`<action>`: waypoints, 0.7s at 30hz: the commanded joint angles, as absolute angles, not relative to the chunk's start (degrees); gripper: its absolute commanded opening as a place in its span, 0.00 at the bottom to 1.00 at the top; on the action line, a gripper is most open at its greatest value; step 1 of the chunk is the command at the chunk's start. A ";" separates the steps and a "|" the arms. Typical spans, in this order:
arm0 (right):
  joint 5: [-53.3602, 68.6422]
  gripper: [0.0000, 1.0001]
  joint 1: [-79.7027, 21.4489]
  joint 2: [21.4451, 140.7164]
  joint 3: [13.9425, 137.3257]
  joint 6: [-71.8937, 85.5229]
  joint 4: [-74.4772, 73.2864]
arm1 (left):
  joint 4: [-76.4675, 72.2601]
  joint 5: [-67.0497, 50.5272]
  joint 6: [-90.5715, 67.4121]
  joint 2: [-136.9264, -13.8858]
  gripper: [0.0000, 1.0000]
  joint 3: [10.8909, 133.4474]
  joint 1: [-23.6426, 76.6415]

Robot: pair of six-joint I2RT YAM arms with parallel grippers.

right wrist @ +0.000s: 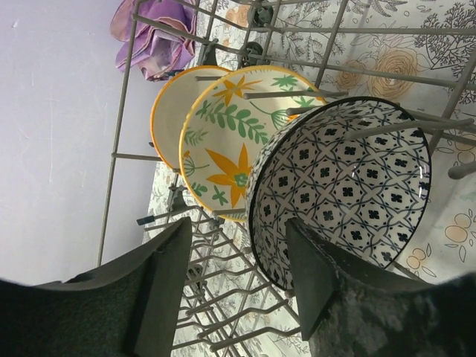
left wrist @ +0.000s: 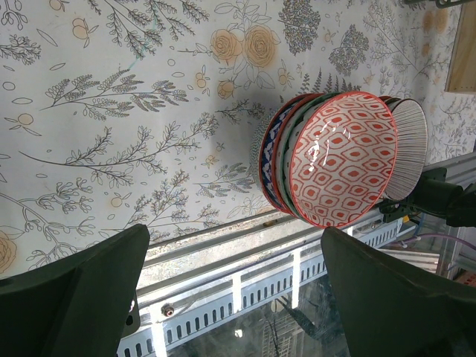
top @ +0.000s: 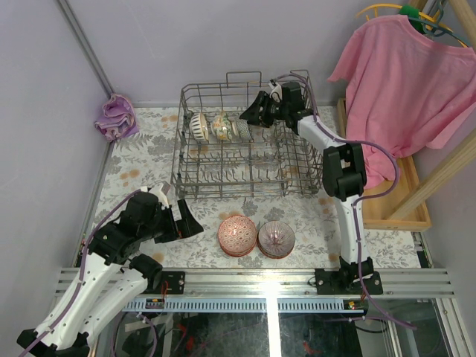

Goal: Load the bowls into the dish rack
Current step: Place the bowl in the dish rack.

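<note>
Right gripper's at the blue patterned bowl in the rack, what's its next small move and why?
Probably back the right gripper out of the grey wire dish rack: its jaws stand apart, and the blue-and-white lattice-patterned ceramic bowl stands on edge inside it, seemingly placed.

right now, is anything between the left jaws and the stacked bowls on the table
Nothing visible. The left jaws stand open, facing the stacked bowls across bare floral tablecloth. The dish rack sits farther back, off that line.
</note>
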State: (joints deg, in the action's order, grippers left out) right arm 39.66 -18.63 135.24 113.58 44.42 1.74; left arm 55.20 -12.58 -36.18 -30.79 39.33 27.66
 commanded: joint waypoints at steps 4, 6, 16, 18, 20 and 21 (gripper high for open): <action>37.83 0.71 -19.04 124.61 116.00 39.67 -2.43 | 53.94 -16.92 -34.80 -30.40 1.00 40.36 27.86; 37.59 0.79 -19.03 122.62 115.74 38.68 -3.75 | 54.45 -16.68 -34.81 -30.43 1.00 40.72 27.86; 37.91 1.00 -18.99 108.28 103.95 35.72 -5.43 | 56.92 -14.05 -34.45 -30.60 1.00 43.89 27.86; 38.11 1.00 -19.03 104.75 100.51 35.61 -5.25 | 57.40 -13.77 -34.53 -30.56 1.00 44.49 27.86; 38.37 1.00 -19.06 101.01 96.75 35.60 -5.10 | 57.84 -13.40 -34.70 -30.42 1.00 44.98 27.86; 38.48 1.00 -19.00 98.98 95.08 35.38 -5.16 | 58.03 -13.14 -34.79 -30.41 1.00 45.16 27.86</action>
